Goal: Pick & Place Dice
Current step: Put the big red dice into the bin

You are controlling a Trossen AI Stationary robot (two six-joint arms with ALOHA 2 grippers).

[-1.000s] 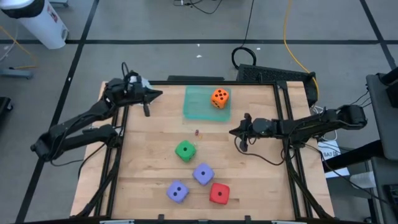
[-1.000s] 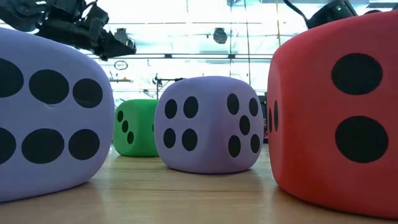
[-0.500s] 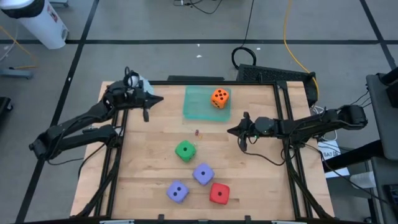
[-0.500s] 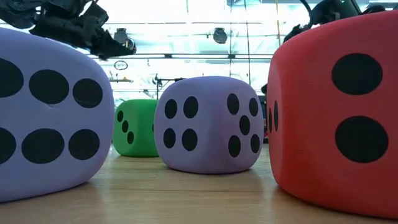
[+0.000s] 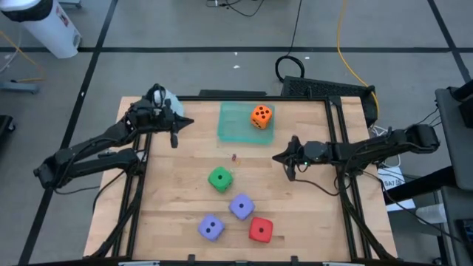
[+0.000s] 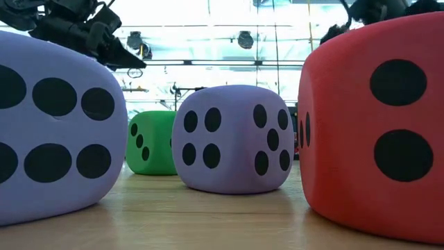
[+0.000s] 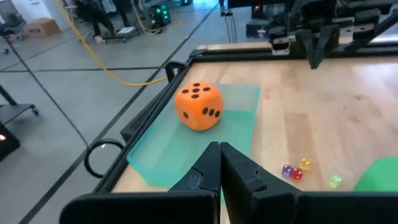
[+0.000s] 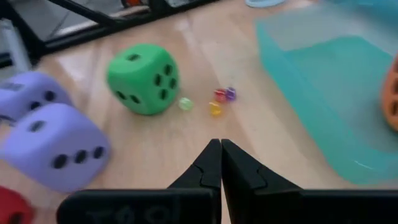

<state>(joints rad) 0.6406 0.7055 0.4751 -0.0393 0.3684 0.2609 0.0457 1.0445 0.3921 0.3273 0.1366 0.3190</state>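
One orange die (image 5: 260, 116) already sits in the far right corner of the translucent green tray (image 5: 235, 125), which lies flat at the far middle of the wooden tabletop (image 5: 310, 214); that placement suggests the tray is where the dice are meant to end up, so the job looks only begun. The other four dice are loose on the bare wood: the green die (image 5: 219, 179) near the middle, a purple-blue die (image 5: 242, 207) nearer the front, a second purple-blue die (image 5: 211, 228) to its left, and the red die (image 5: 260, 230) just right of that, the three front ones close together but apart. A few tiny coloured beads (image 8: 219, 101) lie between the green die and the tray; they seem to have no part in the task. The left gripper (image 5: 174, 131) hangs over the far left edge of the tabletop, beside the tray, with its fingers (image 7: 239, 171) pressed together and nothing between them. The right gripper (image 5: 288, 160) hovers over the right middle of the wood, pointing toward the green die, its fingers (image 8: 239, 171) likewise together and empty. With both hands empty, neither die is being carried; the right arm, aimed at the green die, looks the likelier to fetch it.
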